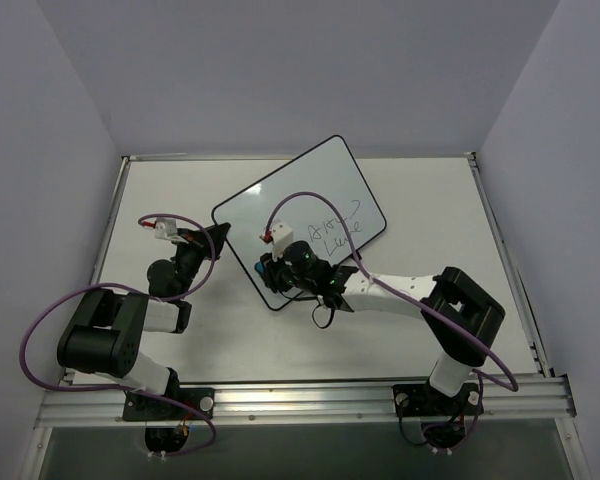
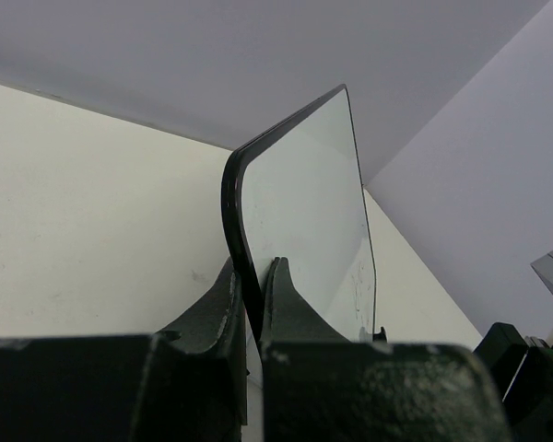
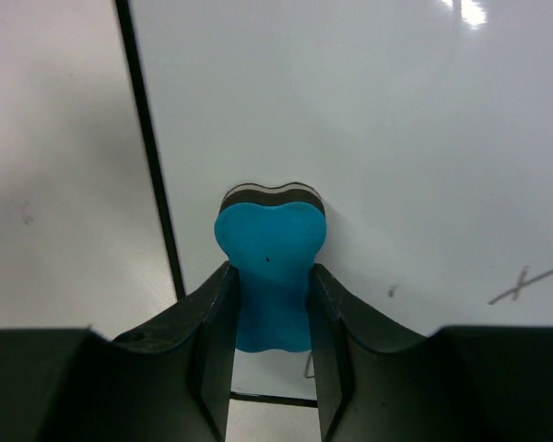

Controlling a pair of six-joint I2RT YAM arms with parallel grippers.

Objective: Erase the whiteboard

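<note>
The whiteboard [image 1: 290, 205] lies tilted on the table, white with a black frame, black scribbles [image 1: 335, 228] near its right end. My left gripper [image 1: 218, 233] is shut on the board's left corner; in the left wrist view the black edge [image 2: 232, 198] runs between the fingers [image 2: 258, 304]. My right gripper [image 1: 270, 270] is shut on a small blue eraser [image 3: 269, 267], pressed on the board [image 3: 387, 138] near its lower left corner. A black stroke [image 3: 521, 285] shows to the eraser's right.
The pale table [image 1: 420, 230] has a raised metal rail along its near edge [image 1: 310, 395]. Grey walls close in the left, back and right. The right arm [image 1: 410, 295] reaches across the near side of the board.
</note>
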